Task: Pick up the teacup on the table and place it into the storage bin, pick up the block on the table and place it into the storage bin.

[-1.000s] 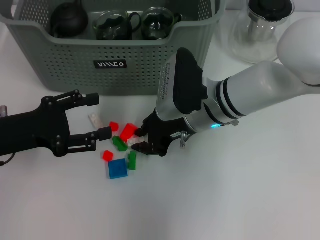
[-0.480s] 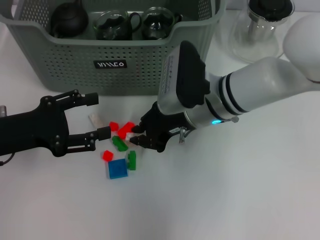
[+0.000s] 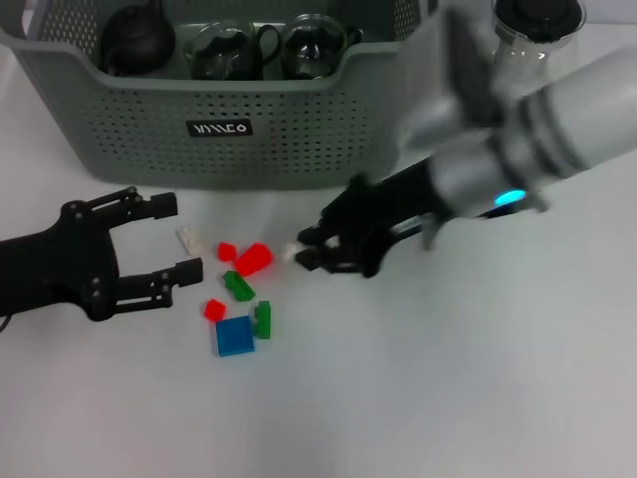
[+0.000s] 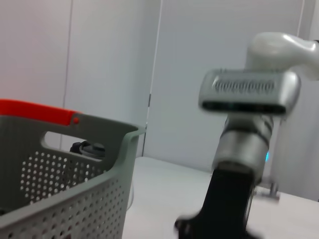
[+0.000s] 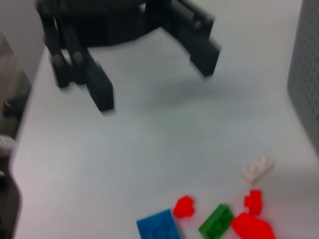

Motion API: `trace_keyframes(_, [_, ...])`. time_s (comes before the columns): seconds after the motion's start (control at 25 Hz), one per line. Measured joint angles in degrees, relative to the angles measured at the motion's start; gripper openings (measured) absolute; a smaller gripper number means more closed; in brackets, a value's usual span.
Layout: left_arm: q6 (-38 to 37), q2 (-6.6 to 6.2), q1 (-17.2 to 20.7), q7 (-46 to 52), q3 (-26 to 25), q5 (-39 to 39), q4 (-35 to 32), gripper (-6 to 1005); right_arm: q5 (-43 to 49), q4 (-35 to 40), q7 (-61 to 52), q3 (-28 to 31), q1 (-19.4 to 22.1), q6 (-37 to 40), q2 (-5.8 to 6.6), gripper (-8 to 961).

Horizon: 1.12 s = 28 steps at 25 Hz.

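Since a second ago my right tool (image 3: 302, 249) has swung up and away from the brick pile, and I see it clenched on a small white block (image 3: 290, 251) held just at its tips above the tabletop (image 3: 448, 378). Just beyond that tool stands the storage bin (image 3: 224, 124) with a black teapot (image 3: 137, 40) and two glass teacups (image 3: 227, 50) inside. My left tool (image 3: 164, 239) hangs released beside the loose bricks, the red block (image 3: 254, 260) lying between the two tools.
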State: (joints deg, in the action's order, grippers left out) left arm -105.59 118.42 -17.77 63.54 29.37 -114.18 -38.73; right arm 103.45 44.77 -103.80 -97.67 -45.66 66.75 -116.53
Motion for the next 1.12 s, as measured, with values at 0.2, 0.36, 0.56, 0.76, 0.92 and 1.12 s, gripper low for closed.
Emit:
trace_keyframes(0.2, [-0.11,-0.27,0.73,0.00,-0.68,-0.02,-0.05,842,6.17,13.06,-5.90,16.18,3.97,15.60,0.71,202])
trace_keyframes(0.36, [-0.15,-0.22,1.02,0.00,-0.71,-0.03,-0.08,842,4.74,18.92,-9.37,28.95,2.17,29.09,0.27,202])
trace_keyframes(0.56, [-0.15,-0.14,0.96,0.00,-0.72,0.26,-0.10,842,2.52,20.20,-13.82,42.24,-5.52,35.01,0.07,202])
trace_keyframes(0.76, [0.02,-0.13,0.39,0.62,-0.71,0.39,0.28,845,11.43,18.84,-16.02,46.32,-13.75,24.31,-0.68,201])
trace_keyframes(0.92, [0.33,-0.03,-0.06,0.85,-1.33,0.42,0.31,849,22.23,14.71,-15.53,43.19,-18.52,12.53,-2.81,201])
trace_keyframes(1.12, [0.26,-0.09,-0.24,1.82,-2.16,0.45,0.33,852,29.06,3.13,-15.37,34.21,-22.92,-1.89,-3.57,202])
